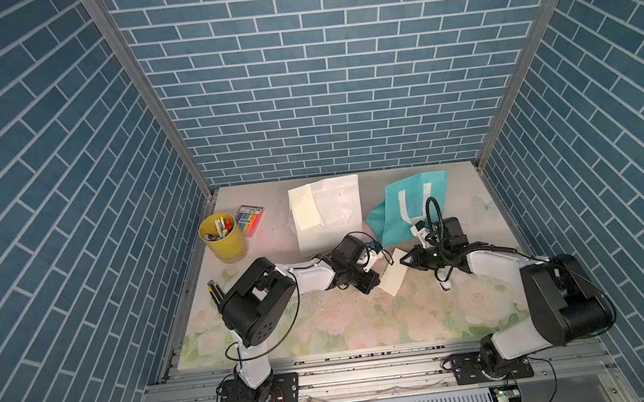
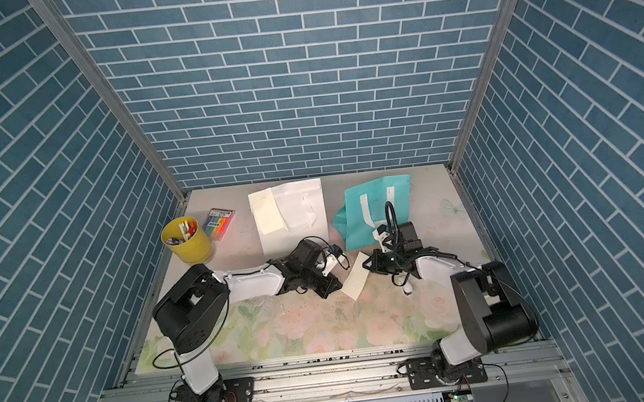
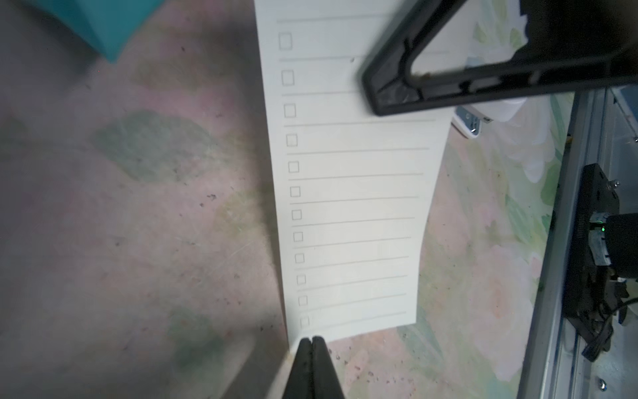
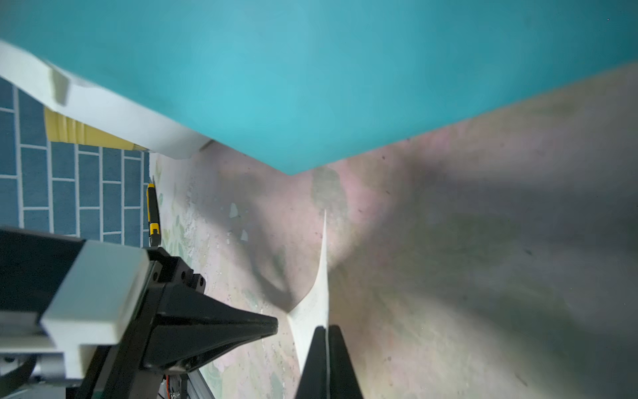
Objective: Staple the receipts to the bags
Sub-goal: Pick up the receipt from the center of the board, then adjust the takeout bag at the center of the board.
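Note:
A cream lined receipt (image 1: 394, 280) (image 3: 348, 207) is lifted off the mat between my two arms. My left gripper (image 1: 378, 283) (image 3: 312, 340) is shut, its tips pinching one corner of the slip. At the opposite end my right gripper (image 1: 402, 261) (image 4: 326, 331) is shut on the same receipt, which runs edge-on between its fingers. The teal bag (image 1: 413, 196) (image 4: 310, 69) lies flat just behind them. Further left lies the white bag (image 1: 337, 208), with a second receipt (image 1: 305, 212) on its left part.
A small white stapler (image 1: 446, 284) lies under my right arm. A yellow pen cup (image 1: 224, 236) and a marker pack (image 1: 251, 219) stand at the back left. A yellow utility knife (image 1: 213, 289) lies by the left wall.

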